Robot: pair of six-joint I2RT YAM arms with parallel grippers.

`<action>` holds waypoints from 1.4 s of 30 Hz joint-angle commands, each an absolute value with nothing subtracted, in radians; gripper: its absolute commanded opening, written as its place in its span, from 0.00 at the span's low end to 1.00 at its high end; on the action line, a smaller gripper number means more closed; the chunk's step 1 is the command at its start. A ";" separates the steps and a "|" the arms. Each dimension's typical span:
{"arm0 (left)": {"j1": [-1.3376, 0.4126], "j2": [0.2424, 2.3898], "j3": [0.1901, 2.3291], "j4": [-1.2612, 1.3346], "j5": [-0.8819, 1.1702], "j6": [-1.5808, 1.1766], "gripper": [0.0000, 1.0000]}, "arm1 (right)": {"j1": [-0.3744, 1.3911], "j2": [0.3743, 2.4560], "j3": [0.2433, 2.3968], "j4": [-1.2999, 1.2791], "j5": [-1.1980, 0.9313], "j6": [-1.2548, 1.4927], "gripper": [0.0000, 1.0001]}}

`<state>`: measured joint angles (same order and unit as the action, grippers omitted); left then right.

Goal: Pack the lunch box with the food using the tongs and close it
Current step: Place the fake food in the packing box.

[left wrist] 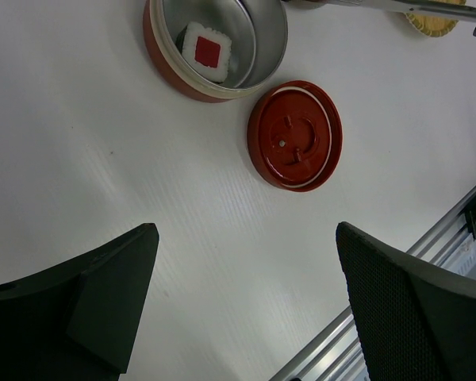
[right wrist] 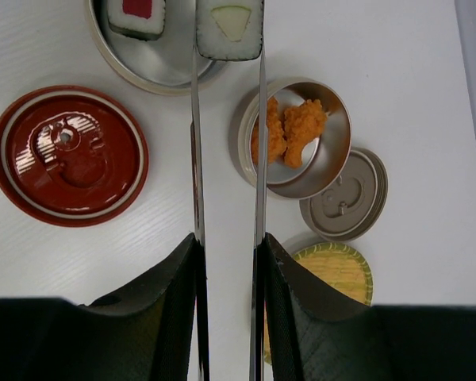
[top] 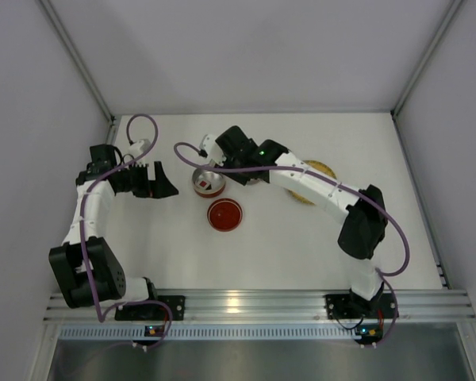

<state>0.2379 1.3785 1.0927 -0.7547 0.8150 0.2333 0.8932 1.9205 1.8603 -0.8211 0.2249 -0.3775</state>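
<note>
My right gripper (right wrist: 228, 242) is shut on the silver tongs (right wrist: 197, 143), whose two thin arms run up between its fingers. The tong tips pinch a white roll with a green centre (right wrist: 230, 20) at the edge of the red lunch box (right wrist: 178, 59). Inside the box lies a white roll with a red centre (left wrist: 208, 51). Two orange chunks (right wrist: 297, 131) sit in a small steel bowl (right wrist: 333, 163) beside it. The box's red lid (top: 224, 214) lies flat on the table in front of the box (top: 197, 181). My left gripper (left wrist: 246, 294) hangs open and empty above bare table, left of the box.
A flat steel lid (right wrist: 345, 194) lies next to the steel bowl. The round yellow woven plate (right wrist: 337, 266) sits to the right of it, partly under my right arm in the top view (top: 316, 168). The aluminium rail (top: 246, 302) runs along the near edge.
</note>
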 commanded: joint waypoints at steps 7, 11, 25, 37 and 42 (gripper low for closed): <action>0.244 1.347 1.074 -0.664 0.831 0.195 0.98 | 0.943 1.971 1.953 -0.729 0.256 -0.370 0.30; 0.245 1.348 1.074 -0.661 0.827 0.195 0.98 | 0.951 1.994 1.962 -0.730 0.276 -0.357 0.30; 0.287 1.348 1.057 -0.650 0.845 0.202 0.98 | 0.976 2.026 1.941 -0.719 0.341 -0.347 0.30; 0.316 1.332 1.042 -0.592 0.804 0.152 0.98 | 0.976 2.048 1.925 -0.712 0.330 -0.325 0.31; 0.316 1.328 1.039 -0.589 0.796 0.156 0.98 | 0.976 2.060 1.931 -0.710 0.334 -0.321 0.31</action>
<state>0.3099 1.3617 1.0504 -0.6338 0.7910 0.1574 0.9550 2.0495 1.9057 -0.7845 0.3103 -0.3424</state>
